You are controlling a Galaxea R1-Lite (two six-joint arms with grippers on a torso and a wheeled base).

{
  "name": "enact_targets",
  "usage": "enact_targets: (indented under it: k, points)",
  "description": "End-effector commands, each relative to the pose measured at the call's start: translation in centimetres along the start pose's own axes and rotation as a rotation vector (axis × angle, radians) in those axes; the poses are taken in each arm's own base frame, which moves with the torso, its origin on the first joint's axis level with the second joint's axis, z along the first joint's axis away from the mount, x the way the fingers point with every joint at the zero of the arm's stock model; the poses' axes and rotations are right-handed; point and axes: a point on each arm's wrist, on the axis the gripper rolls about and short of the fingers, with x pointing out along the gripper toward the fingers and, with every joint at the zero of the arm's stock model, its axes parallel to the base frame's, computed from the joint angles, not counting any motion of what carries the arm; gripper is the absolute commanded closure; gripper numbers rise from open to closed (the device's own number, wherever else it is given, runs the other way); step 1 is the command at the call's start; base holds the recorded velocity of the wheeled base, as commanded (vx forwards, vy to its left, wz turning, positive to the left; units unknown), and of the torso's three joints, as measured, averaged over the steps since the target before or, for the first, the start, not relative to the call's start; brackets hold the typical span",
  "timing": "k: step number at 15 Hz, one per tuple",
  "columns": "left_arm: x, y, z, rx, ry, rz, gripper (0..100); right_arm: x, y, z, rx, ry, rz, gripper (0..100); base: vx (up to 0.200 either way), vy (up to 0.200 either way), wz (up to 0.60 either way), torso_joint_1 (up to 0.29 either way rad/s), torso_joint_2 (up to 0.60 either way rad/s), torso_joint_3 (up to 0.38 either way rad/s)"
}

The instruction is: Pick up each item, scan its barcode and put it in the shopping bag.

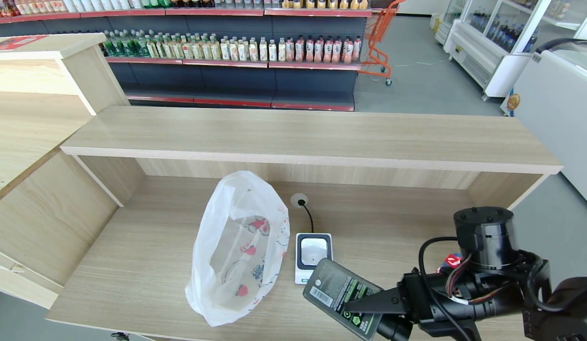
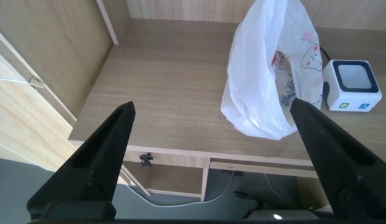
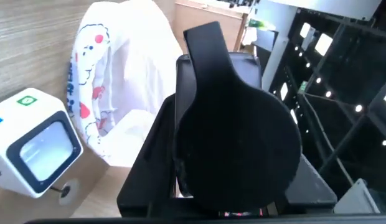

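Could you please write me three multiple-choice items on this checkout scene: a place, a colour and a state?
1. The barcode scanner stands: A. just right of the shopping bag; B. inside it; C. on the upper ledge.
2. The bottle in the right gripper is: A. red; B. dark grey; C. yellow.
3. The left gripper is: A. open and empty; B. shut on the bag; C. shut on a bottle.
Answers: 1A, it sits next to the bag; 2B, its dark face shows; 3A, its fingers are spread wide.
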Motion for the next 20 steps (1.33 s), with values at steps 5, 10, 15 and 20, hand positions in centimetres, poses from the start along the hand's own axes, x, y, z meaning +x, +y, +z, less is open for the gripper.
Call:
enact_targets:
  k: [5, 10, 15, 20]
  points:
    - [0.0, 0.0, 0.0, 0.000, 0.000, 0.001, 0, 2.4, 0.9, -0.6, -0.028, -0.031, -0.036, 100, 0.000, 0.000, 0.00, 0.000, 0.00, 0.000]
    - [0.0, 0.0, 0.0, 0.000, 0.001, 0.001, 0, 3.9, 1.5, -1.9, -0.049, -0.032, -0.056, 100, 0.000, 0.000, 0.00, 0.000, 0.00, 0.000]
    - [0.0, 0.0, 0.0, 0.000, 0.001, 0.001, 0, 4.2, 1.6, -1.6, -0.038, -0.052, -0.065, 100, 0.000, 0.000, 0.00, 0.000, 0.00, 0.000]
    - [0.0, 0.0, 0.0, 0.000, 0.001, 0.000, 0, 4.1, 1.6, -1.5, -0.031, -0.057, -0.066, 100, 0.000, 0.000, 0.00, 0.000, 0.00, 0.000]
